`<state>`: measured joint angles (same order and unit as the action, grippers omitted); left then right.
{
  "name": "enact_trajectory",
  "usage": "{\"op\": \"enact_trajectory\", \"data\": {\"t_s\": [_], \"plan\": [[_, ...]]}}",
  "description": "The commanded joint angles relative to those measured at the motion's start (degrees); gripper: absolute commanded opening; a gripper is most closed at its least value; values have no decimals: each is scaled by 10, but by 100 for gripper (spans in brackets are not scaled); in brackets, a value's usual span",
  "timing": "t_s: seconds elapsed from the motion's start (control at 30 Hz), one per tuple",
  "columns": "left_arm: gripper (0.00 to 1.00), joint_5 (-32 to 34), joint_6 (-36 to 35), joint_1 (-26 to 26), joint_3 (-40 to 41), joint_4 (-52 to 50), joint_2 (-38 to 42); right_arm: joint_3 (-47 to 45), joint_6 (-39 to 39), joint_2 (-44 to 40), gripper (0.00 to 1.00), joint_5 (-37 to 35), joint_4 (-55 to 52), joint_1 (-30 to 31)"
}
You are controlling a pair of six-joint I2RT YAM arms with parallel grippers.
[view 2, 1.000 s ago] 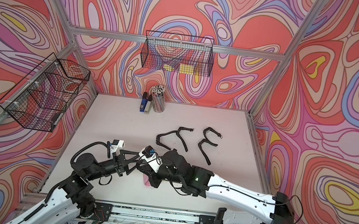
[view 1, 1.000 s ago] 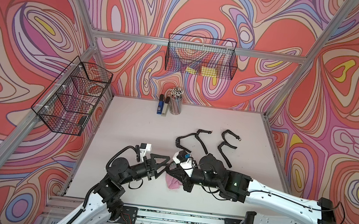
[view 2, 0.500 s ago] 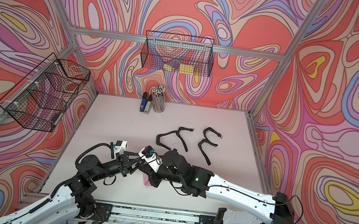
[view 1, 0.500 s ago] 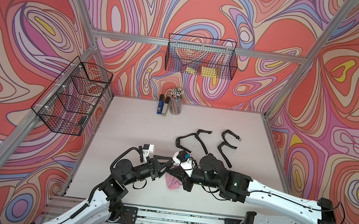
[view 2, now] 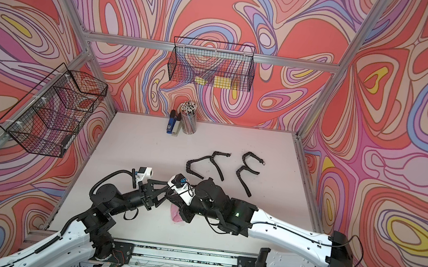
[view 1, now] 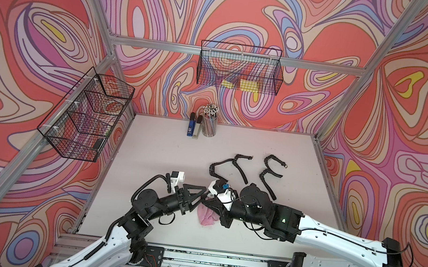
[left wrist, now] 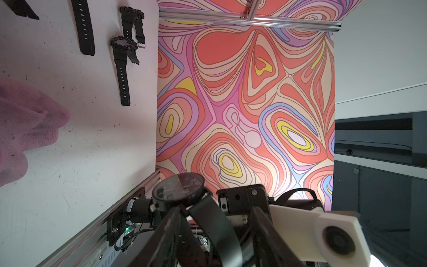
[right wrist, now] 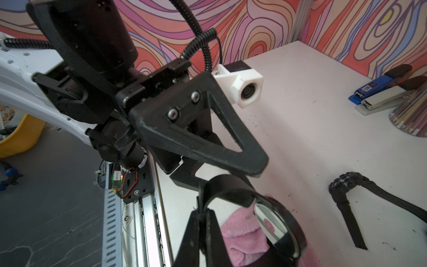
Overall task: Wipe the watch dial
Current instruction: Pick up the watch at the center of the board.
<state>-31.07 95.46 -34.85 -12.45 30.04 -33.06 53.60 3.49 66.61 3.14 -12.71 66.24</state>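
A black watch with a round dark dial (left wrist: pixel 179 190) hangs above the table, and my right gripper (right wrist: pixel 203 216) is shut on its strap (right wrist: pixel 227 187). The glass of the dial (right wrist: pixel 269 223) mirrors the pink cloth (right wrist: pixel 240 233) lying on the table just below. My left gripper (left wrist: pixel 215 213) faces the right one from the left with its fingers (left wrist: pixel 167 233) apart. The strap (left wrist: pixel 212 227) hangs in the gap between them. In both top views the two grippers meet tip to tip (view 1: pixel 203 196) (view 2: pixel 167 189) over the cloth (view 1: pixel 207 216) (view 2: pixel 175 214).
Two more black watches (view 1: pixel 231 164) (view 1: pixel 271 172) lie on the white table behind the arms. A pencil cup (view 1: pixel 209 122) and staplers (view 1: pixel 192 127) stand at the back wall. Wire baskets hang on the back (view 1: pixel 239 70) and left (view 1: pixel 86 114) walls.
My left arm has barely moved, but its jaws have shifted in width. The right gripper has kept still with the watch.
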Motion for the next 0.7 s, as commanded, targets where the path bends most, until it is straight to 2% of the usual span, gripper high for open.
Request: {"op": "enact_trajectory", "data": {"t_s": [0.0, 0.13, 0.27, 0.67], "plan": [[60, -2, 6, -2, -11, -42, 33, 0, -8, -16, 0, -44, -16, -11], [63, 14, 19, -2, 3, -64, 61, -4, -7, -26, 0, -31, -11, -30], [65, 10, 22, -2, 2, -52, 54, 2, -8, -17, 0, -15, -8, -31], [64, 2, 53, -4, 8, 89, -34, 6, 9, 31, 0, 83, 59, -31]]}}
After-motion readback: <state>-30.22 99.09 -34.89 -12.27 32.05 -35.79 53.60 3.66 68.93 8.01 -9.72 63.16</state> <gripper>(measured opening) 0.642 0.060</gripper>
